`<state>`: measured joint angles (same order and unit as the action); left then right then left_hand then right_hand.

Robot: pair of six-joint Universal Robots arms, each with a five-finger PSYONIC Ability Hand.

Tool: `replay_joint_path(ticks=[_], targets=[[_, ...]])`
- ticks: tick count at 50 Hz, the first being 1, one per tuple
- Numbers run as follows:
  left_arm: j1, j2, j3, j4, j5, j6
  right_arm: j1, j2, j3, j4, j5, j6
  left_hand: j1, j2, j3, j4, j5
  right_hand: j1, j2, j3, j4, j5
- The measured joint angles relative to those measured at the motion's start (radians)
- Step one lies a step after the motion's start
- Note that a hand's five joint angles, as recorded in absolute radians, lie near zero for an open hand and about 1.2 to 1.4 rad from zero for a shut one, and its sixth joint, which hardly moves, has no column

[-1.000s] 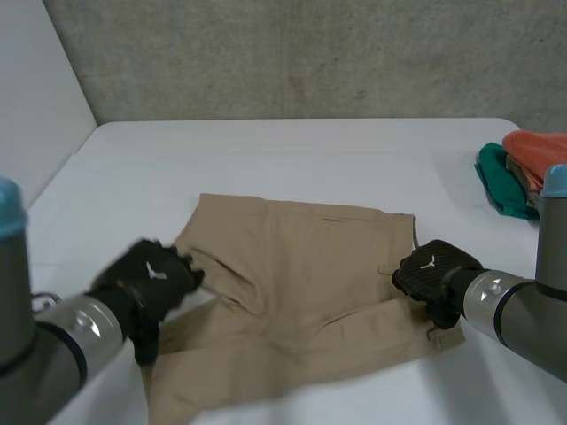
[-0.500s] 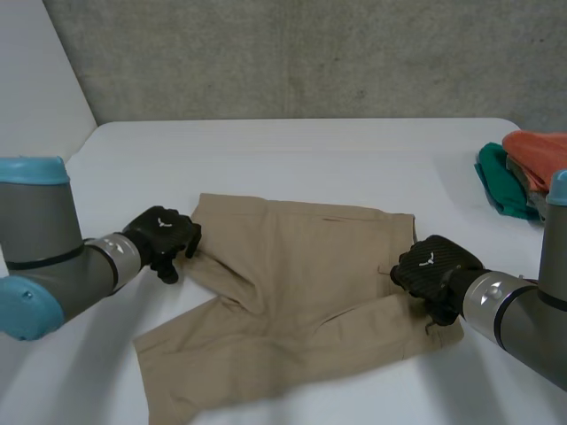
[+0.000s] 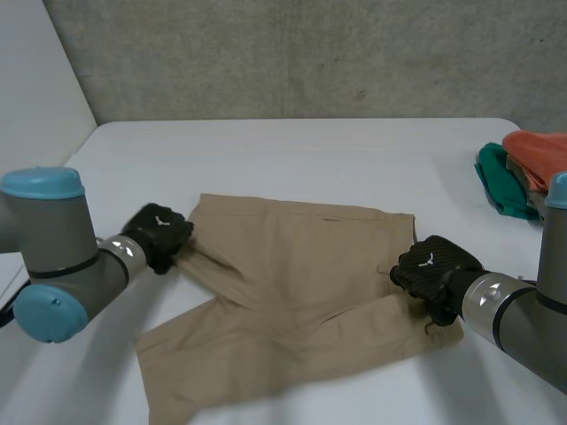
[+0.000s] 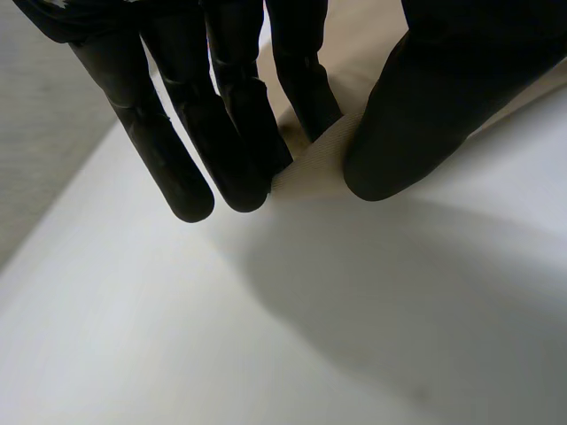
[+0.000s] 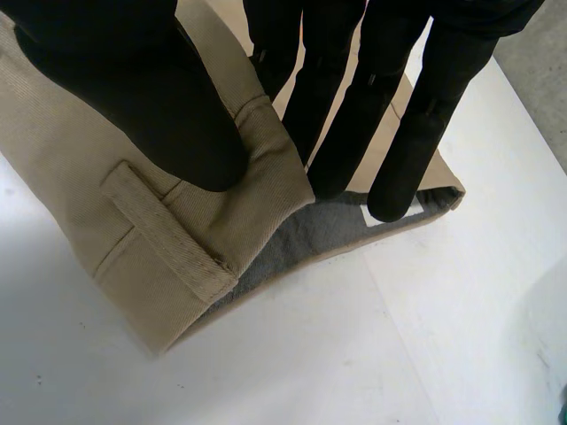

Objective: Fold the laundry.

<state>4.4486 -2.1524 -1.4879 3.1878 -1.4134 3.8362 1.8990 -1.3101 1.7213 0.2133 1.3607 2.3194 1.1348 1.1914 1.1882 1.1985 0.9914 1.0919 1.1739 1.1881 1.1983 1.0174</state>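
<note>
Tan shorts (image 3: 292, 301) lie spread on the white table (image 3: 292, 159), waistband toward the right. My left hand (image 3: 158, 235) is at the shorts' left edge, at a leg hem. In the left wrist view its fingers (image 4: 221, 133) and thumb pinch a fold of the tan cloth (image 4: 314, 164). My right hand (image 3: 432, 270) is at the waistband on the right side. In the right wrist view its thumb (image 5: 168, 115) and fingers pinch the waistband (image 5: 248, 204) beside a belt loop (image 5: 159, 230), lifting it so the grey lining shows.
A pile of green (image 3: 500, 181) and orange (image 3: 536, 150) clothes lies at the table's right edge. A grey concrete wall stands behind the table, and a white panel (image 3: 35, 80) rises at the left.
My left hand moved from the shorts' near-left leg up to the left hem and closed on the cloth. The right hand kept its grip on the waistband.
</note>
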Motion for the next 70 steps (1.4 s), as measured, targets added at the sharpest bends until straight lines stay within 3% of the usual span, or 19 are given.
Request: replay_joint_path(ticks=[5, 14, 16, 23, 25, 26, 29, 32, 37, 45, 56, 60, 67, 68, 70], targets=[[0.0, 0.066, -0.044, 0.034, -0.088, 0.036, 0.003, 0.0, 0.0, 0.0, 0.0, 0.0, 0.0, 0.0, 0.0, 0.0, 0.0, 0.0, 0.0, 0.0, 0.0, 0.0], [-0.007, 0.104, -0.103, 0.022, -0.14, 0.121, 0.011, 0.0, 0.003, 0.0, 0.001, 0.0, 0.0, 0.0, 0.0, 0.0, 0.0, 0.0, 0.0, 0.0, 0.0, 0.0], [-0.018, 0.096, -0.122, -0.013, -0.178, 0.194, 0.016, -0.001, 0.004, 0.0, 0.002, 0.0, 0.0, 0.0, 0.0, 0.0, 0.0, 0.0, 0.0, 0.0, 0.0, 0.0], [-0.043, 0.075, -0.112, -0.017, -0.291, 0.265, 0.026, 0.0, 0.005, 0.0, 0.012, 0.0, -0.001, -0.002, 0.0, 0.0, 0.0, 0.0, 0.0, 0.0, 0.0, 0.0], [-0.052, 0.08, -0.107, -0.009, -0.308, 0.262, 0.027, 0.0, 0.005, 0.0, 0.016, 0.001, -0.084, -0.112, -0.111, -0.105, -0.087, 0.0, 0.0, 0.0, 0.0, 0.0], [-0.055, 0.084, -0.106, -0.005, -0.309, 0.257, 0.027, 0.0, 0.005, 0.0, 0.018, 0.001, -0.251, -0.277, -0.274, -0.262, -0.236, 0.0, 0.0, 0.0, 0.0, 0.0], [-0.065, 0.103, -0.104, 0.005, -0.295, 0.229, 0.027, -0.002, 0.005, 0.0, 0.022, 0.001, -0.552, -0.545, -0.537, -0.554, -0.522, 0.0, 0.0, 0.0, 0.0, 0.0], [-0.069, 0.127, -0.102, 0.009, -0.26, 0.185, 0.026, -0.005, 0.005, 0.0, 0.025, 0.001, -0.606, -0.644, -0.642, -0.658, -0.628, 0.0, 0.0, 0.0, 0.0, 0.0], [-0.061, 0.148, -0.096, -0.006, -0.202, 0.105, 0.025, -0.009, 0.007, -0.001, 0.027, 0.002, -0.574, -0.621, -0.621, -0.633, -0.601, 0.0, 0.0, 0.0, 0.0, 0.0], [-0.021, 0.103, -0.055, -0.119, -0.09, -0.018, 0.024, -0.011, 0.01, -0.007, 0.026, 0.002, -0.268, -0.332, -0.33, -0.34, -0.311, 0.0, 0.0, 0.0, 0.0, 0.0], [0.007, 0.033, -0.031, -0.158, -0.037, -0.041, 0.021, -0.011, 0.013, -0.008, 0.026, 0.0, -0.336, -0.389, -0.388, -0.398, -0.361, 0.0, 0.0, 0.0, 0.0, 0.0], [0.013, 0.029, -0.035, -0.146, -0.033, -0.043, 0.02, -0.012, 0.014, -0.008, 0.026, -0.001, -0.156, -0.215, -0.216, -0.222, -0.196, 0.0, 0.0, 0.0, 0.0, 0.0], [0.011, 0.055, -0.054, -0.175, -0.028, -0.042, 0.019, -0.012, 0.014, -0.011, 0.026, -0.002, -0.209, -0.264, -0.254, -0.263, -0.232, 0.0, 0.0, 0.0, 0.0, 0.0], [0.011, 0.061, -0.06, -0.189, -0.029, -0.04, 0.019, -0.012, 0.014, -0.011, 0.026, -0.002, -0.351, -0.391, -0.38, -0.391, -0.355, 0.0, 0.0, 0.0, 0.0, 0.0], [0.013, 0.07, -0.067, -0.205, -0.031, -0.034, 0.021, -0.013, 0.014, -0.011, 0.026, -0.001, -0.415, -0.46, -0.452, -0.467, -0.421, 0.0, 0.0, 0.0, 0.0, 0.0]])
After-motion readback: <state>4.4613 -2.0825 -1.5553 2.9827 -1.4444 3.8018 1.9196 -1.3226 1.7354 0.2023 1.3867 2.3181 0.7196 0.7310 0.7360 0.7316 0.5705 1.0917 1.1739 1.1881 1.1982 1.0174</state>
